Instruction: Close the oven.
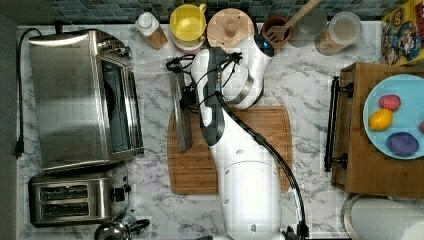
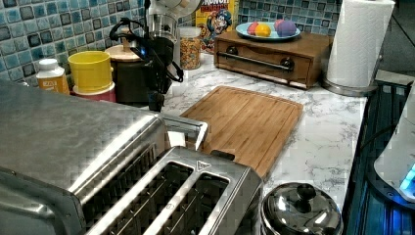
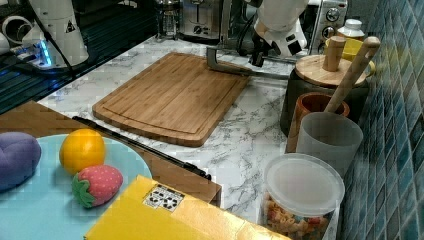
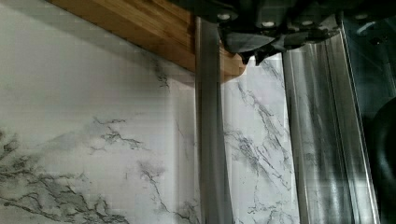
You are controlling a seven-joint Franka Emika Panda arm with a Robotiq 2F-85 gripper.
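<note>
The oven [image 1: 70, 100] is a large steel box at the top view's left, its black cord trailing off its far side. Its glass door hangs open and lies flat over the counter, with the steel bar handle [image 1: 181, 115] resting at the edge of the wooden cutting board [image 1: 250, 150]. My gripper [image 1: 187, 97] is right at the handle, near the end closer to the tiled wall. In the left view the gripper [image 2: 155, 100] hovers just over the handle [image 2: 188, 126]. In the wrist view the handle [image 4: 210, 140] runs just beside the gripper's dark underside [image 4: 261, 42].
A two-slot toaster [image 1: 75, 195] stands beside the oven, with a steel kettle lid [image 2: 298, 210] in front of it. A yellow cup [image 1: 187, 22], a wood-lidded canister [image 1: 230, 27] and jars line the wall. A wooden drawer box [image 1: 360, 150] carries a plate of toy fruit.
</note>
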